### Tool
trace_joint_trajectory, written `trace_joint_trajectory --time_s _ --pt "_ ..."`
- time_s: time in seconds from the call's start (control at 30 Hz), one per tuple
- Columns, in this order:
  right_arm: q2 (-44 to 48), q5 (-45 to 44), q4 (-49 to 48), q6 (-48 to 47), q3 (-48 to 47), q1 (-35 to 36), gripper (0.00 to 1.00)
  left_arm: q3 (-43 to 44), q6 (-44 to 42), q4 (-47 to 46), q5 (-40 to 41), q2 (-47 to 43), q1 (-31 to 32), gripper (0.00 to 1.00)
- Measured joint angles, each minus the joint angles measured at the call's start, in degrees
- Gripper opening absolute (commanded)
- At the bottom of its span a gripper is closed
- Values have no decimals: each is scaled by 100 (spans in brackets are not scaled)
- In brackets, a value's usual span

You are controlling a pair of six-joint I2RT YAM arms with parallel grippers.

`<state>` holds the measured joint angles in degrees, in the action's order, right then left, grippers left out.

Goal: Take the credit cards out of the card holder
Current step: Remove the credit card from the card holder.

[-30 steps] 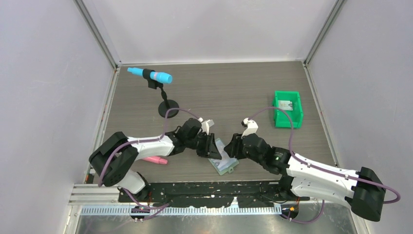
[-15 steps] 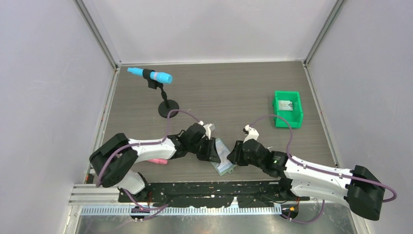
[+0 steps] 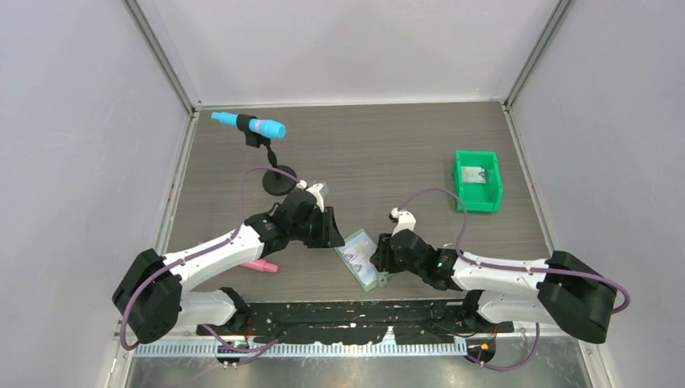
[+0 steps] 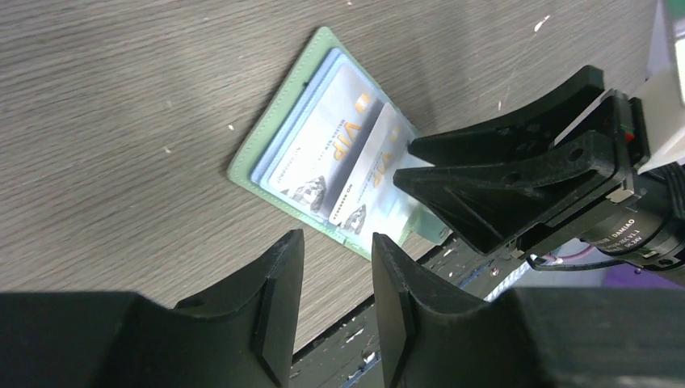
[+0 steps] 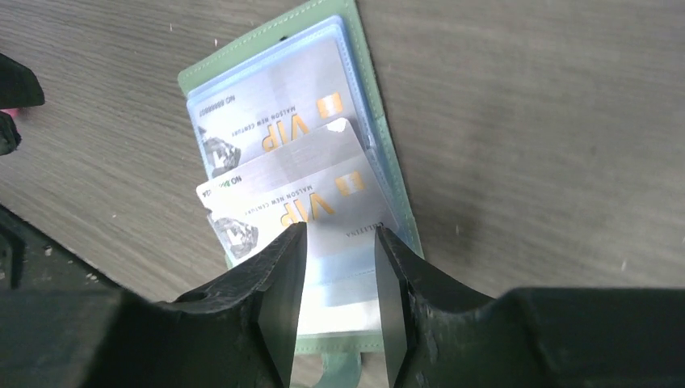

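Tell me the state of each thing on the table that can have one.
card holder, lying open and flat
first credit card, fully tucked in its pocket
second credit card, skewed, partly out of its pocket
left claw, open, empty
right claw, open, straddling the second credit card
green bin, upright, one pale item inside
blue marker, clipped on its stand

The dark wood-grain surface (image 3: 388, 145) is carrying four things. The card holder (image 3: 359, 257) is lying open and flat near the front edge, about midway across. A green bin (image 3: 496, 182) is sitting well apart from it, toward the far right. A black stand (image 3: 279, 184) is standing on its round base at the far left, holding up a blue cylinder (image 3: 242, 123). A pink object (image 3: 260, 265) is lying near the front left, only partly showing.
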<state>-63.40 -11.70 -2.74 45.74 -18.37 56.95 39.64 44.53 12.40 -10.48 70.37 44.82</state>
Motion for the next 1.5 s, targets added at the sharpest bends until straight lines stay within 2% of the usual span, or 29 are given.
trace_joint_trajectory --time_s 0.3,0.57,0.87,1.4,1.5 --pt "-1128 278 -881 -1744 -503 -417 41 -15 -26 68 -240 81 -306 40" --pt "-1449 584 -914 -2597 -820 -625 41 -15 -2 -533 -778 872 -332 39" --pt "-1449 723 -951 -2769 -828 -695 41 -46 52 -1384 -1261 1532 -337 39" --pt "-1475 824 -1123 -2715 -800 -732 41 -166 175 -2004 -1429 2076 -372 37" --pt "-1475 835 -1169 -2651 -776 -732 41 -212 205 -2177 -1493 2103 -369 33"
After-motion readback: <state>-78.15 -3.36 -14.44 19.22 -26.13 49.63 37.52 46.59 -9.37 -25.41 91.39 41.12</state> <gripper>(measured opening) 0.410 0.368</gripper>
